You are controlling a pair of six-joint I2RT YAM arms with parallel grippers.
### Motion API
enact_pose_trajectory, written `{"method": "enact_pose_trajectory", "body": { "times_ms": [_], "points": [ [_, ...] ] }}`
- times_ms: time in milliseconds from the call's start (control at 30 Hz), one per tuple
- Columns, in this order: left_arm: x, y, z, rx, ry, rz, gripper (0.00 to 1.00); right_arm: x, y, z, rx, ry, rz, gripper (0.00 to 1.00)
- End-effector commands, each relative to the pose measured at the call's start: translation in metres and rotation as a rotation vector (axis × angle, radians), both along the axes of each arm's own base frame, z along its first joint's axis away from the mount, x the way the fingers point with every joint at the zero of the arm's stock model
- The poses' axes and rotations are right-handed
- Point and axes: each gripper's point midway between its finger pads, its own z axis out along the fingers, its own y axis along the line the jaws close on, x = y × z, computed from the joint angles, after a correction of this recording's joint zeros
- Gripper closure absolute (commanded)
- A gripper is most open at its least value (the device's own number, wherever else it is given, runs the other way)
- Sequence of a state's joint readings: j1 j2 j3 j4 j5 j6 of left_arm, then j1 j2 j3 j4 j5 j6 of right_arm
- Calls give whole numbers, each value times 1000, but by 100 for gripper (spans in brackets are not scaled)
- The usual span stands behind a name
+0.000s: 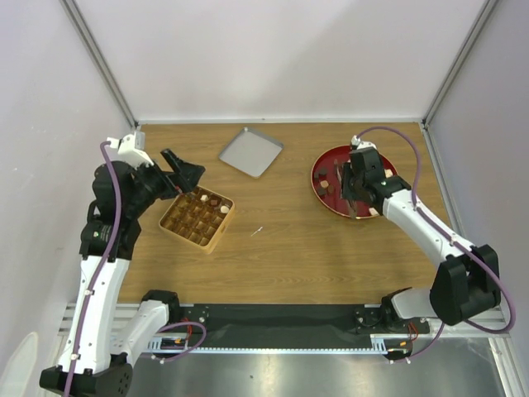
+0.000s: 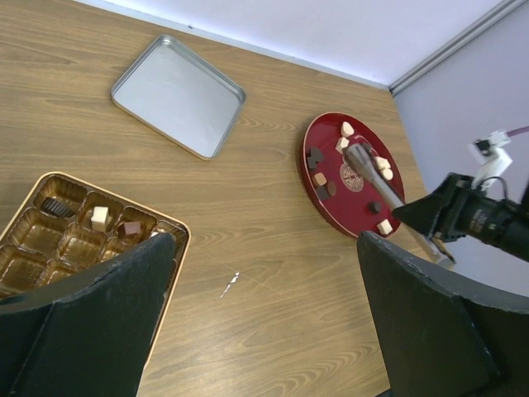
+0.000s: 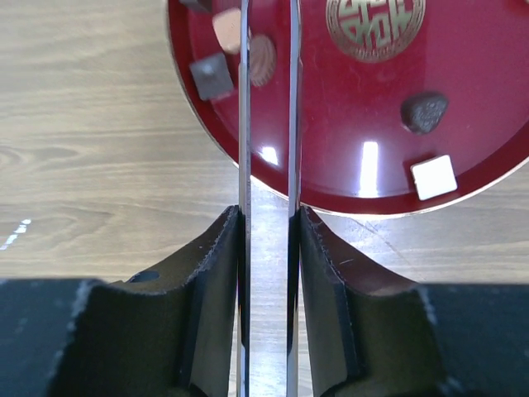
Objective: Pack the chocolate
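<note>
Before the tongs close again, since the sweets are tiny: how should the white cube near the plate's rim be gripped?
Pinch the white cube across two opposite flat sides, tongs coming down from above. It lies flat and alone on the red plate, sides exposed.

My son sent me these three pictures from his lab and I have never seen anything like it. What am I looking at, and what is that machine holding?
These are two robot arms mounted on a metal frame at the edge of a wooden table, each ending in a two-finger gripper. One picture looks down from above; the other two come from small cameras on each wrist, so the dark shapes at the bottom are that arm's own fingers.

On the table lie a red plate with small chocolates, a tan box with grid compartments, a few already filled, and a grey metal tray.

The right gripper pinches long metal tongs, their tips over the plate. The left gripper is open and empty, beside the box.
</note>
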State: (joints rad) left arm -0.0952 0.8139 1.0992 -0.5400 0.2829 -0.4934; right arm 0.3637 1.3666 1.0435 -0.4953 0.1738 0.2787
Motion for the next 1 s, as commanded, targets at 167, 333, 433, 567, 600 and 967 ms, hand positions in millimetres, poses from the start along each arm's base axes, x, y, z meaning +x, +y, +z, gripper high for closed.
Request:
{"method": "enact_pose_trajectory", "body": {
  "times_ms": [167,333,433,567,600,967],
  "points": [
    [6,5,25,37,-41,16,0,-11,69,71,144,-161,170,69],
    [0,7,40,39,-69,28,0,-35,151,86,225,-181,337,69],
    [-3,10,44,43,-75,41,0,-59,206,97,289,-200,462,69],
    [-4,12,41,58,-65,50,0,-92,263,91,336,-181,597,70],
    [-4,13,41,61,-64,51,0,-99,272,91,341,-177,621,70],
    [-5,11,35,54,-61,45,0,-151,314,46,295,-64,736,68]
  ]
}}
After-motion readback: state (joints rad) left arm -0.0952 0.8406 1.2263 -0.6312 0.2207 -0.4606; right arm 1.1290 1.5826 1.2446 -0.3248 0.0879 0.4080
